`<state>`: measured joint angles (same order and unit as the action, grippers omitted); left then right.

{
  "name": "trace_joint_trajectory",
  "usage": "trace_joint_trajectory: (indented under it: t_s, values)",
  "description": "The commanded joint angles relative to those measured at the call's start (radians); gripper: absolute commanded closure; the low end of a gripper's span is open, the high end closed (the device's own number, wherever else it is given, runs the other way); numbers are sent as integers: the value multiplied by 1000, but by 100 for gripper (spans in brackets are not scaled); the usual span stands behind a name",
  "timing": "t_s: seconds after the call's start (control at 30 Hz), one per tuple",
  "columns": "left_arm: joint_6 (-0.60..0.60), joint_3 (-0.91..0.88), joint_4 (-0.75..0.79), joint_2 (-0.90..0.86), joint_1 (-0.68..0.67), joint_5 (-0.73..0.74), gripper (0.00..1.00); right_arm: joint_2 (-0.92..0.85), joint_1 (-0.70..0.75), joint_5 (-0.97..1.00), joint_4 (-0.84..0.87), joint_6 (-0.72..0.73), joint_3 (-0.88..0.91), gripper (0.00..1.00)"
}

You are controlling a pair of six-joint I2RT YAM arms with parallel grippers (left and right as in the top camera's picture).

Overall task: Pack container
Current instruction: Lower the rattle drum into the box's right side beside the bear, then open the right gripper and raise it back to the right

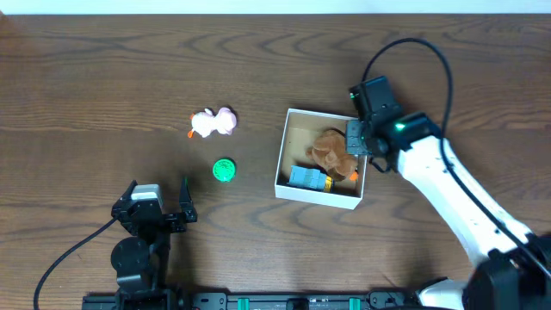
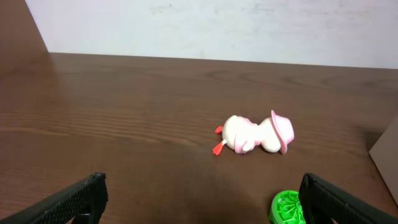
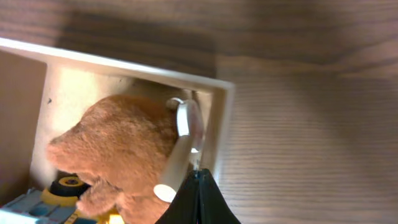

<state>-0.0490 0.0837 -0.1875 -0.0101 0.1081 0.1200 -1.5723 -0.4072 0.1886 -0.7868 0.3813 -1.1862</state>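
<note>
The container (image 1: 316, 194) is a square white-walled box with a brown floor, right of centre. In it lie a brown teddy bear (image 1: 331, 151) and a blue and yellow toy (image 1: 308, 178). My right gripper (image 1: 358, 143) is shut at the box's right wall. In the right wrist view its tips (image 3: 198, 175) meet just over the wall (image 3: 124, 68), beside the bear (image 3: 115, 149) and a white tube-like piece (image 3: 179, 152). My left gripper (image 1: 160, 215) is open and empty at the lower left. A pink duck toy (image 1: 213, 122) and a green disc (image 1: 225, 170) lie on the table.
In the left wrist view the duck (image 2: 252, 135) lies on its side ahead, and the green disc (image 2: 287, 208) sits just inside my right finger. The open jaws (image 2: 202, 202) frame bare table. A corner of the box (image 2: 388, 152) shows at the right edge.
</note>
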Motion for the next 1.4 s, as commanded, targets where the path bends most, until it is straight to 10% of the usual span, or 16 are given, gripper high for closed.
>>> trace_joint_trajectory:
  t_s: [0.0, 1.37]
  values:
    - [5, -14, -35, 6, -4, -1, 2, -49, -19, -6, 10, -13, 10, 99]
    - [5, -14, -35, 6, -4, -1, 2, -115, -113, 29, -16, 5, 2, 99]
